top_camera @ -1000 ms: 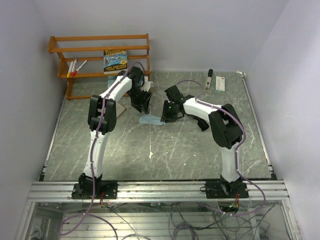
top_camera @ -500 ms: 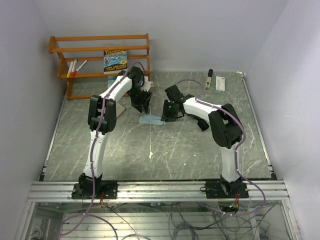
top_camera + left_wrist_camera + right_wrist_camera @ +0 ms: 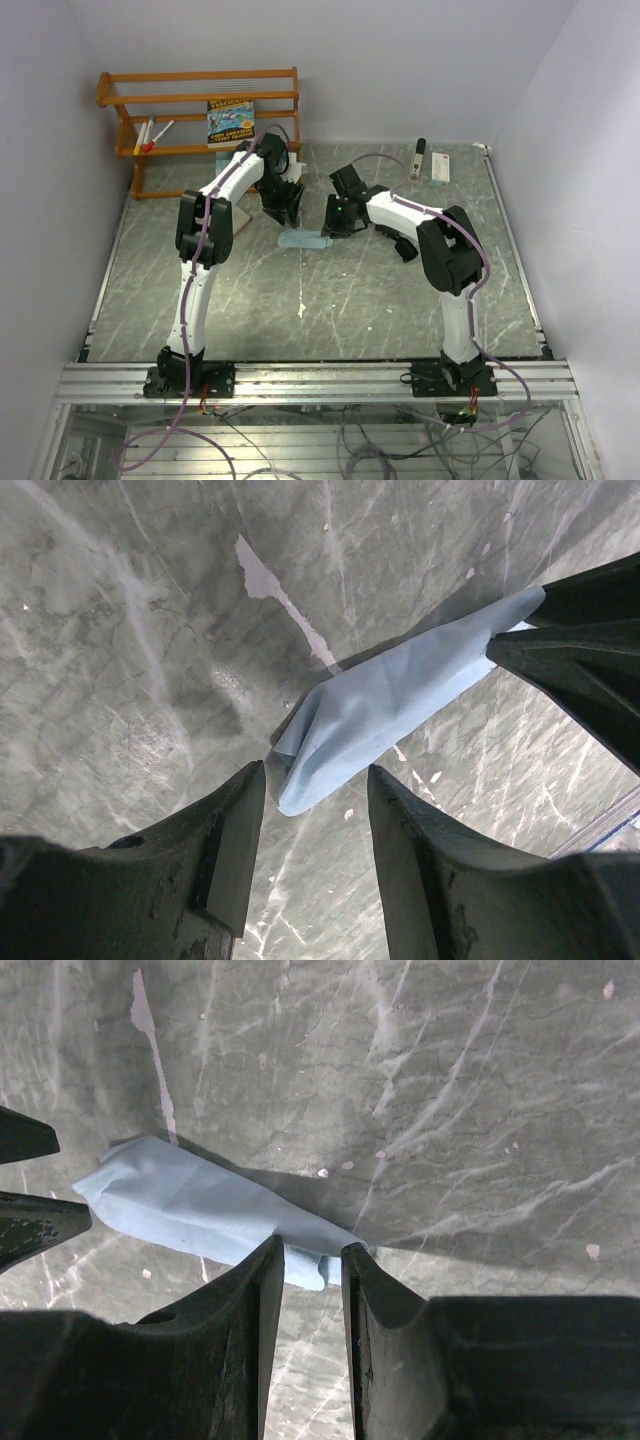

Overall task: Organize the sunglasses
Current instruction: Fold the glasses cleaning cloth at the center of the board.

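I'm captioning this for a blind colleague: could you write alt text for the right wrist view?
The right gripper is open around one end of a light blue cloth over a grey-green marbled table. The cloth stretches left toward the left gripper, dark at the frame's left edge.

You see a pale blue pouch point(image 3: 380, 715) on a grey-green table point(image 3: 400, 300) streaked with white marble veins. The rack point(image 3: 200, 77) is orange wood, and the book point(image 3: 230, 121) has a yellow and blue cover.

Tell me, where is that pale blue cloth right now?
In the top view, the pale blue cloth is near the centre, between the two arms, one end between the right claw's parted fingers, the other just ahead of the open left claw.
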Robot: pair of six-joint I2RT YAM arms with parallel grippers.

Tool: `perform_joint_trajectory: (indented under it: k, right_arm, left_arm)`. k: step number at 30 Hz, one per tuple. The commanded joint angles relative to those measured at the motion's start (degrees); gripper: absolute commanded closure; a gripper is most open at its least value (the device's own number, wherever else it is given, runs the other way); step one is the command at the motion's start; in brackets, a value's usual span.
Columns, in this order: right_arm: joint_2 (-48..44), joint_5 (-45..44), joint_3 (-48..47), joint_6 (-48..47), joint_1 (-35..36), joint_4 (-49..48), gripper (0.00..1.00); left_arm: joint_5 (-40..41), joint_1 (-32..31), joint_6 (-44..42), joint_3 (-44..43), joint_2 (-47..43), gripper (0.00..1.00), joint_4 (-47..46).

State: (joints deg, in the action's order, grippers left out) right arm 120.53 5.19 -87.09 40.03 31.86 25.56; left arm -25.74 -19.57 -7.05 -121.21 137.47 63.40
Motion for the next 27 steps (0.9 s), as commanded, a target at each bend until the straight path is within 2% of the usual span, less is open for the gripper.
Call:
perform_joint_trajectory:
  k: [1,10,16,27]
  right_arm:
    - [1.55,-0.09,-1.20,-0.39,-0.46,-1.00,0.71]
    - [1.43,0.25,-0.92,-0.22,-0.91,-2.89,0.72]
    - [1.50,0.76,-1.25,0.71,-1.27,-3.37,0.99]
    - [1.55,3.09,-2.25,3.44,-2.80,-3.20,1.00]
  left_arm:
    - [-1.80,0.41,0.28,-0.91,0.49,0.44,0.16]
    - [-2.25,0.41,0.46,-0.80,0.68,0.45,-0.10]
    - [-2.56,0.41,0.54,-0.70,0.78,0.45,-0.21]
    - [-2.65,0.41,0.46,-0.93,0.93,0.47,0.02]
